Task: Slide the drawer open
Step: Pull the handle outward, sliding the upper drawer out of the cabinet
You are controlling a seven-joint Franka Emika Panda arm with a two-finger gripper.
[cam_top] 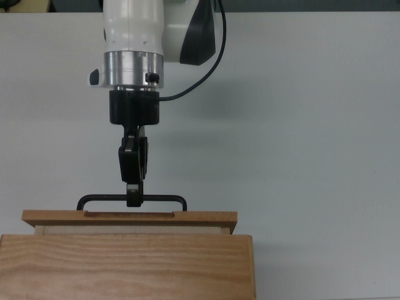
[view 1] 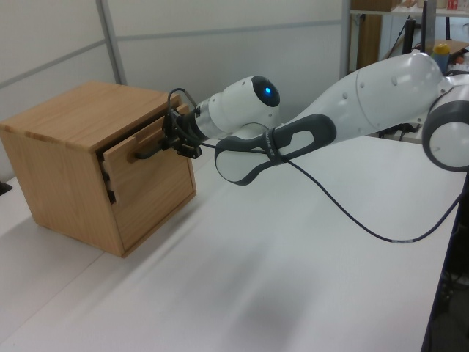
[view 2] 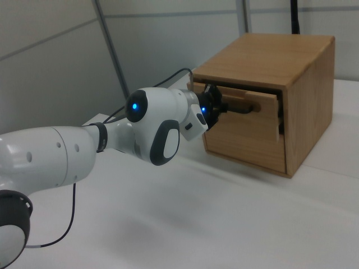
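My fingers (cam_top: 134, 201) are clamped on the bar handle (cam_top: 164, 199) of the top drawer (cam_top: 129, 217), which sits partly out of the cabinet (view 1: 62, 139) on the bench (cam_top: 312, 125); most of its travel looks left.

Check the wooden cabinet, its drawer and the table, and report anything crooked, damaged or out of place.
Nothing stands out. The light wood drawer sits partly pulled out of the wooden cabinet, its front panel parallel to the cabinet's edge in the top view. The black gripper is closed on the thin black bar handle. The white table shows no spills.
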